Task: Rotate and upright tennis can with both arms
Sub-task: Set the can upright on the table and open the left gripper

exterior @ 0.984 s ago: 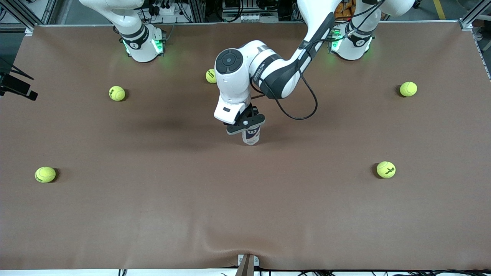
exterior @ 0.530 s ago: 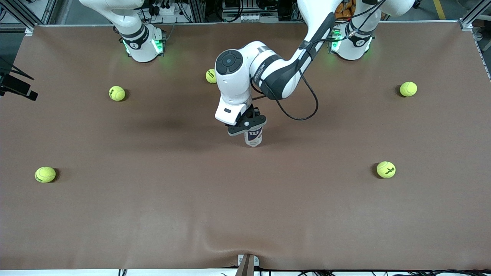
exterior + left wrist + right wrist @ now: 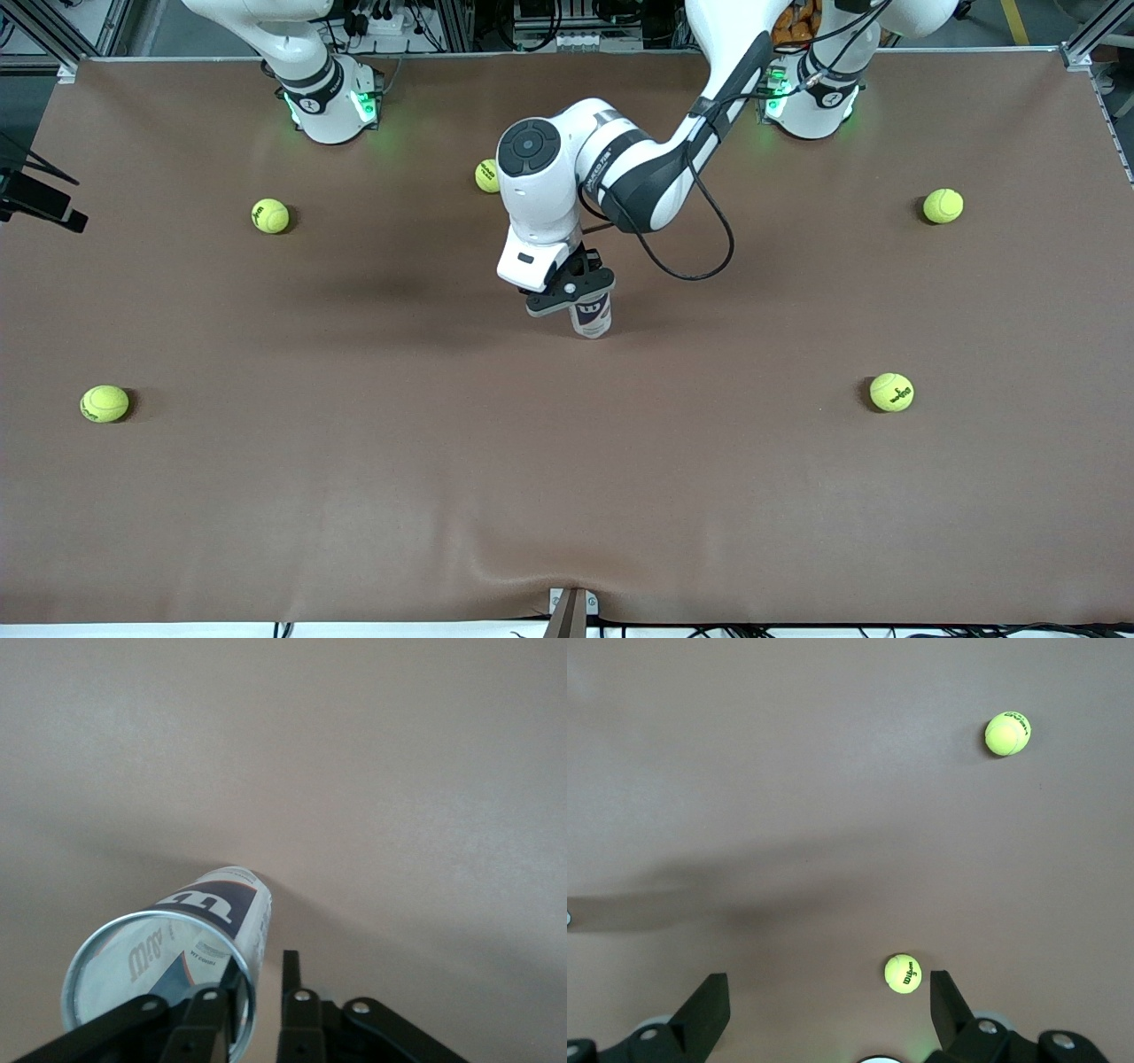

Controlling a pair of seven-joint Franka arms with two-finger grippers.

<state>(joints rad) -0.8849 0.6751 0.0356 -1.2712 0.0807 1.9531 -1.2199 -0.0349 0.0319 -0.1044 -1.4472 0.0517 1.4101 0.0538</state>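
The tennis can (image 3: 592,316) is seen standing upright, or very nearly so, on the brown bench (image 3: 567,496) near its middle, roughly midway between the long edge by the arms' bases and the long edge nearest the front camera. The uprighting part of the task therefore appears largely done. What seems left, judging from the scene alone, is letting go of the can and clearing the arm without tipping it.

The left gripper (image 3: 578,288) is placed at the open top of the can. In the left wrist view one finger (image 3: 208,1028) is seen inside the metal rim and the other finger (image 3: 292,1005) just outside the wall, so the wall of the can (image 3: 177,957) is between the two fingers, which are opening, the outer one clear of it.

The right gripper (image 3: 824,1001) is shown with its fingers spread wide and nothing between them, high over two tennis balls on the bench toward the right arm's end. That arm is waiting.

Five tennis balls lie scattered around, one (image 3: 486,175) partly hidden by the left arm.

Compared with a second ago, the can's base has been shifted slightly toward the left arm's end, the gripper has moved with it, and its hold is loosening.
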